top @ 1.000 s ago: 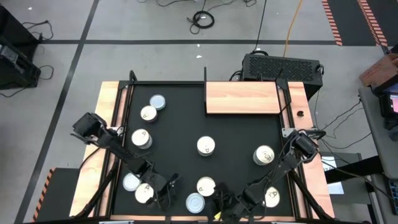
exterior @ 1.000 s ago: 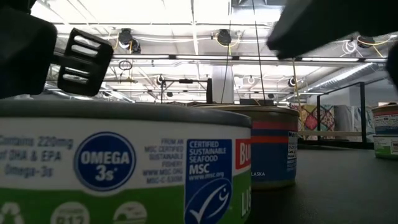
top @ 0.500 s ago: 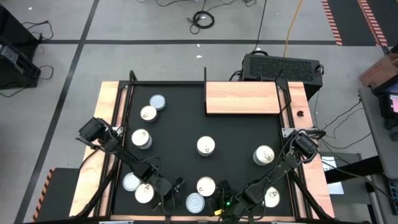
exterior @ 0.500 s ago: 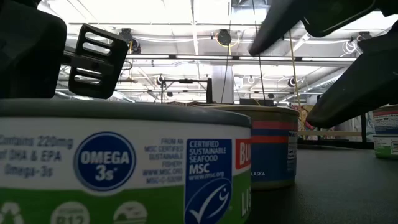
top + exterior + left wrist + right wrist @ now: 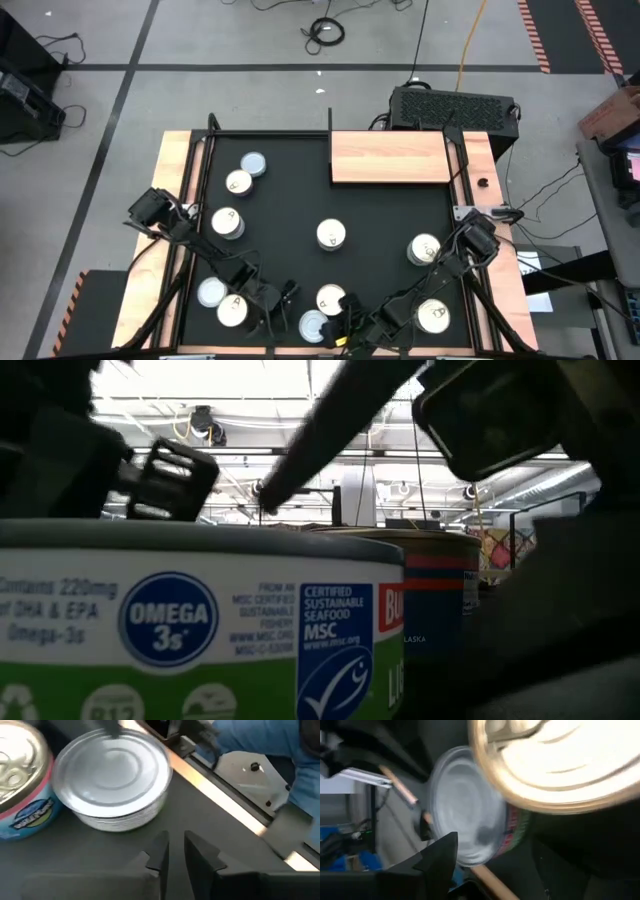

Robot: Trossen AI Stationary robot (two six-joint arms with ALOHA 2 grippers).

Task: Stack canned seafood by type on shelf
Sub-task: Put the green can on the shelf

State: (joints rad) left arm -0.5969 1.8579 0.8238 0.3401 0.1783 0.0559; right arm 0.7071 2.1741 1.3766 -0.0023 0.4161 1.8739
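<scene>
Standing on the table (image 5: 172,160), a black mat (image 5: 290,210) carries the stock: the shelf (image 5: 388,158), a light wooden board, lies bare at the far edge right of centre, and the tins are all still off it. Far left, a plain silvery tin (image 5: 254,163) touches a pull-tab tin (image 5: 238,183); a further pull-tab tin (image 5: 228,222) sits nearer, by the left arm. Mid-mat stands one pull-tab tin (image 5: 331,235), and another (image 5: 424,249) to its right. Near left corner: one plain tin (image 5: 211,292) beside one pull-tab tin (image 5: 232,311). Near right: a pull-tab tin (image 5: 433,317) close under the right arm. At the near edge, centre, a plain-topped tin (image 5: 313,325) lies just beside a cream-topped tin (image 5: 331,299). Both arms converge here. Left pincer (image 5: 287,294) hovers just left of the plain-topped tin, its fingers (image 5: 159,851) nearly together with a narrow gap, gripping nothing. Right pincer (image 5: 347,312) sits against the same pair of tins from the right; both of its fingers (image 5: 442,854) show, spread wide apart.
</scene>
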